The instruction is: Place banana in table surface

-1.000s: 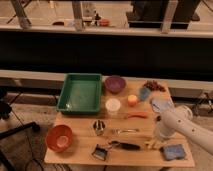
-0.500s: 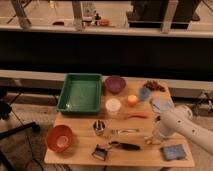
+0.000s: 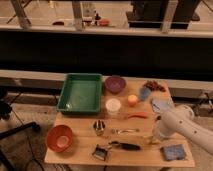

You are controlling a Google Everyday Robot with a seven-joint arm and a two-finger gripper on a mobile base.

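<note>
The light brown wooden table surface [image 3: 80, 150] fills the middle of the camera view. My white arm reaches in from the right, and the gripper [image 3: 156, 136] points down at the table's right front part. A pale yellow bit of the banana [image 3: 151, 142] shows right under the gripper, at or just above the tabletop. The arm hides most of it. I cannot see whether the gripper holds it.
A green tray [image 3: 80, 93] stands at the back left, with a purple bowl [image 3: 115, 84] beside it. There is also an orange bowl [image 3: 59, 138] at the front left, a white cup [image 3: 113, 106], a metal cup [image 3: 99, 127], an orange carrot-like thing [image 3: 136, 115], a black-handled utensil [image 3: 125, 145] and a blue cloth [image 3: 173, 152].
</note>
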